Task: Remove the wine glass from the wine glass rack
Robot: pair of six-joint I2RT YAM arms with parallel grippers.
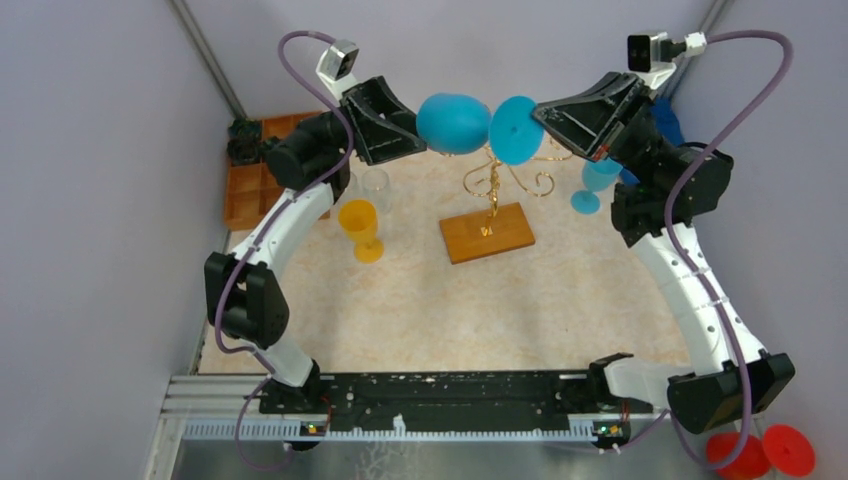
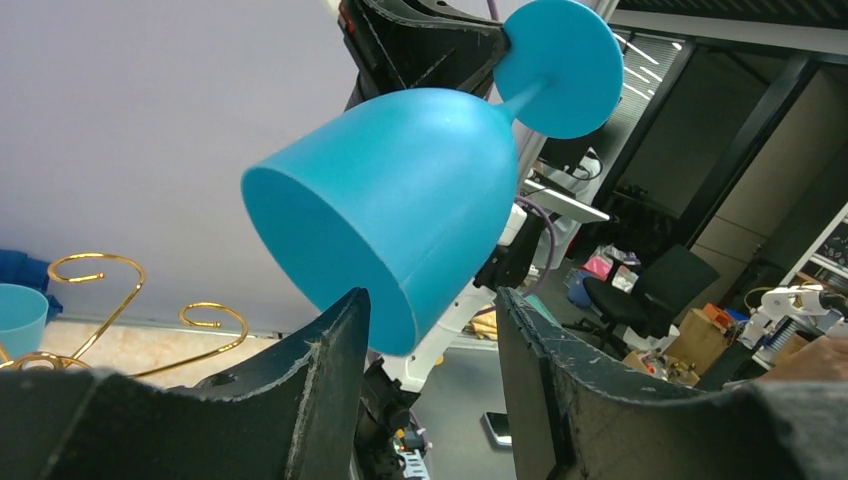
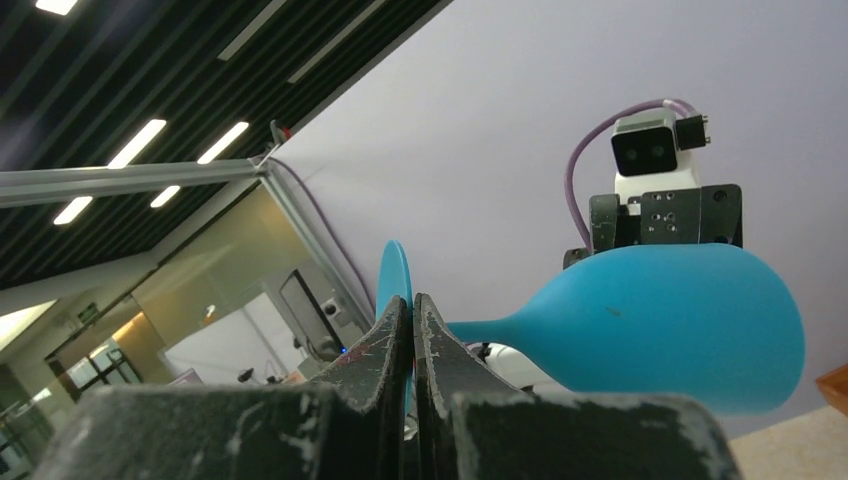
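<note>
A blue wine glass (image 1: 455, 122) lies on its side in the air above the gold wire wine glass rack (image 1: 495, 180), clear of its curled arms. My right gripper (image 1: 545, 115) is shut on the edge of the glass's round foot (image 3: 393, 275), and the bowl (image 3: 670, 325) points away to the left. My left gripper (image 2: 430, 295) stands open around the rim of the bowl (image 2: 400, 200). Its left finger (image 2: 330, 340) is right against the rim, and a gap shows on the other side. Gold curls of the rack (image 2: 100, 270) show low on the left.
The rack's wooden base (image 1: 487, 232) sits mid-table. An orange glass (image 1: 360, 225) and a clear glass (image 1: 375, 188) stand to its left, another blue glass (image 1: 597, 180) to its right. An orange tray (image 1: 255, 185) is at the far left. Red discs (image 1: 760, 450) lie off the table's near right.
</note>
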